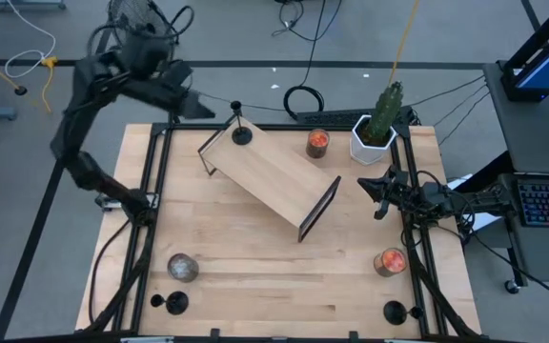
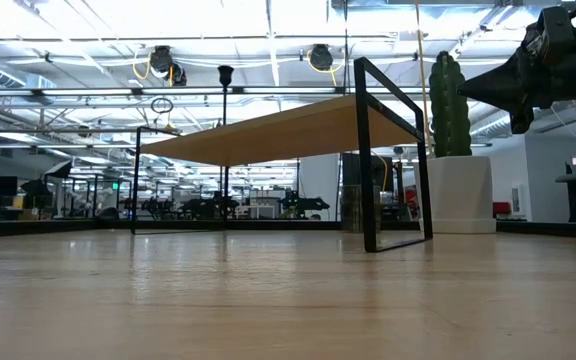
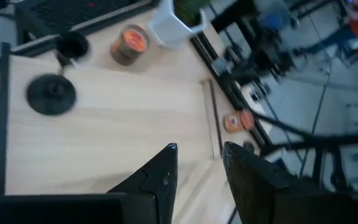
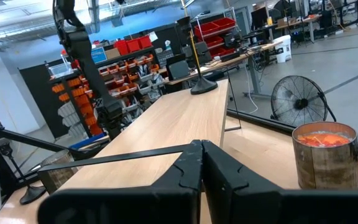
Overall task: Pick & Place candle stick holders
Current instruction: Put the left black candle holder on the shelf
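Note:
A black candle stick holder [image 1: 241,131] stands on its disc base [image 3: 51,94] at the far left end of the wooden shelf's top board [image 1: 274,171]. Its thin stem shows in the low view [image 2: 225,100] and the right wrist view [image 4: 201,84]. Two more holders stand on the table, one at the near left [image 1: 172,303] and one at the near right [image 1: 396,311]. My left gripper [image 1: 201,109] hangs open above the table's far left corner, clear of the holder, with nothing between its fingers [image 3: 199,152]. My right gripper [image 1: 379,191] rests shut at the table's right side [image 4: 202,149].
A white pot with a cactus [image 1: 375,133] stands at the far right, with an orange candle jar [image 1: 318,143] beside it. Another orange jar [image 1: 390,260] sits near right and a grey jar [image 1: 182,268] near left. Black frame rails [image 1: 151,219] edge the table.

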You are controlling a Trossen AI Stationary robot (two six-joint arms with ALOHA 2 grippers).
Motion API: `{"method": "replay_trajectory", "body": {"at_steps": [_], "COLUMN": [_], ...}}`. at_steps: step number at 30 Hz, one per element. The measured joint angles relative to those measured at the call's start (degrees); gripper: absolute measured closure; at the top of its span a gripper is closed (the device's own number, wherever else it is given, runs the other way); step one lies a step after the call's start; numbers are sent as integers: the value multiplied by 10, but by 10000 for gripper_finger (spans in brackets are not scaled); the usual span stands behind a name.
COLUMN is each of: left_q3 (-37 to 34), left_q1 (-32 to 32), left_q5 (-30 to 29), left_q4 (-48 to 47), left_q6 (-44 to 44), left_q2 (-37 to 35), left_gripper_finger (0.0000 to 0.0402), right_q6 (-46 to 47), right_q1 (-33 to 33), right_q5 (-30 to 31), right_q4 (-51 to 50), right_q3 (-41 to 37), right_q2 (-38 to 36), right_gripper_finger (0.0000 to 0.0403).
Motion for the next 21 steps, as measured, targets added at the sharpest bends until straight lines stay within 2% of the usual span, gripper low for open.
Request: {"method": "replay_trajectory", "body": {"at_steps": [3,7,12,21], "left_q3": [0,-2,-6,-6], "left_q1": [-44,-111,-187,-315], "left_q5": [-29,-96,-107,-231], "left_q4": [-26,-54,-53,-53], "left_q6": [1,8,-2,-161], "left_q2": [-22,-37,-44,-13], "left_gripper_finger": [266,266,266,266], "right_q6": [0,0,0,0], "right_q1": [0,0,0,0], "right_q5": [0,0,0,0], "right_q4": [0,0,0,0], "right_q3": [0,0,0,0], "right_q2": [0,0,0,0], "right_gripper_finger": [399,399,399,399]}}
